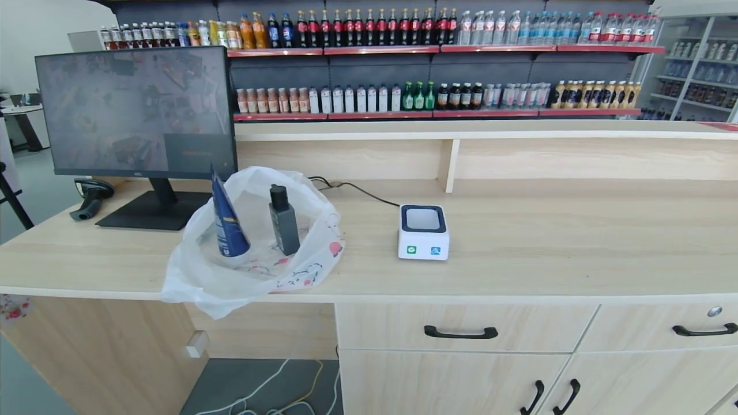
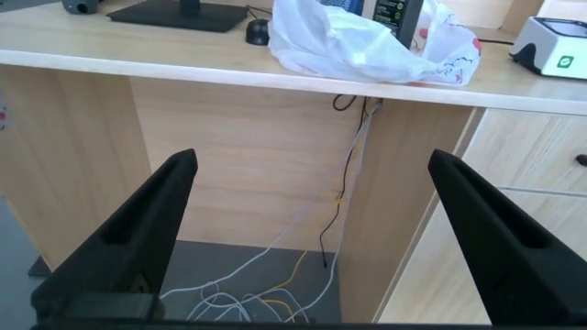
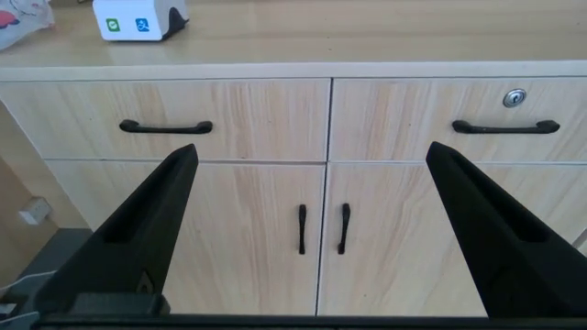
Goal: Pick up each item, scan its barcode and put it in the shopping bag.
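While both grippers hang low in front of the worktop (image 1: 548, 242), below its front edge, the things for the job sit up on top. The white shopping bag (image 1: 196, 271) lies open on the left part of the worktop, and a bit of it droops over the front edge. Two things stand inside it. One is a blue tube (image 1: 228, 222), with its thin end up and leaning a little. The other is a grey bottle (image 1: 284, 222) with a black top, just beside the tube but not touching it. To the right of the bag, near it but apart, sits the white scanner box (image 1: 422, 232) with a dark blue rim around its window. A black cord (image 1: 357, 190) runs along the worktop from behind the bag to the box. Behind the bag stands a dark monitor (image 1: 135, 112) on a flat black foot, and a black hand scanner (image 1: 89, 199) lies to the left of that foot. The left gripper (image 2: 312, 160) faces the open space under the worktop, where loose wires (image 2: 266, 284) lie on the floor. Its two black fingers (image 2: 138, 238) are spread wide with nothing between them. The right gripper (image 3: 312, 151) faces the drawers (image 3: 229, 119) and the cupboard doors (image 3: 404, 238). Its fingers (image 3: 495, 229) are spread wide too and hold nothing. Far behind, long shelves (image 1: 438, 51) carry rows of drink bottles.
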Robot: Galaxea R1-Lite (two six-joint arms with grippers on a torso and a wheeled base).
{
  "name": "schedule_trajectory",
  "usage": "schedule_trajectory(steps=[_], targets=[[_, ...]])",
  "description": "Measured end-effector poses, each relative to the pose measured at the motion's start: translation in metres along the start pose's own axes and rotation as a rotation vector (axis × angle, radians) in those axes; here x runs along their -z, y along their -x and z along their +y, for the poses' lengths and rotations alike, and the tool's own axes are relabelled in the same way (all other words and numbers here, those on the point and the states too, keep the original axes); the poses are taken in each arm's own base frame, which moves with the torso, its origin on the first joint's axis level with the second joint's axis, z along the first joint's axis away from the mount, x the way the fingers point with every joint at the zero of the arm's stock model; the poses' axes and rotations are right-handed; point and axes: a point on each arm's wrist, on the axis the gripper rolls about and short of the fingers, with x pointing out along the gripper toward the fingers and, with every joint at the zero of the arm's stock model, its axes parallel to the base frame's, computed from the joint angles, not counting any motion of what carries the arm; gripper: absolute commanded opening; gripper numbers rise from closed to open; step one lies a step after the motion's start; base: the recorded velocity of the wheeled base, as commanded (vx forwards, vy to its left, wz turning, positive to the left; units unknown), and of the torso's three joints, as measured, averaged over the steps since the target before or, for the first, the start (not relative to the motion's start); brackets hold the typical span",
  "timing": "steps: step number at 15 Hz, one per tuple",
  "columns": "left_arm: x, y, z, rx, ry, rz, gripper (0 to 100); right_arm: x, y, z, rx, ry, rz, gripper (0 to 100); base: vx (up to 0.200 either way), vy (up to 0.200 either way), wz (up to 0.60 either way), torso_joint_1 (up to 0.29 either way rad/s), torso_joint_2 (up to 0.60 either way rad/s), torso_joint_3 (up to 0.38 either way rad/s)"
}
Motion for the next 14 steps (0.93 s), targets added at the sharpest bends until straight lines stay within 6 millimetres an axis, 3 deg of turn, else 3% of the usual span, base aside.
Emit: schedule_trajectory(steps=[7, 14], targets=[[0.0000, 0.0000, 0.0000, 0.000, 0.000, 0.000, 100, 0.0001, -0.0001, 0.0000, 0.000, 0.000, 0.001, 100, -0.200, 0.000, 0.00, 0.002, 0.00, 0.002], [0.0000, 0.0000, 0.0000, 0.000, -0.003, 0.000, 100, 0.0000, 0.0000, 0.0000, 0.000, -0.002, 0.000, 100, 0.000, 0.000, 0.00, 0.000, 0.00, 0.000]])
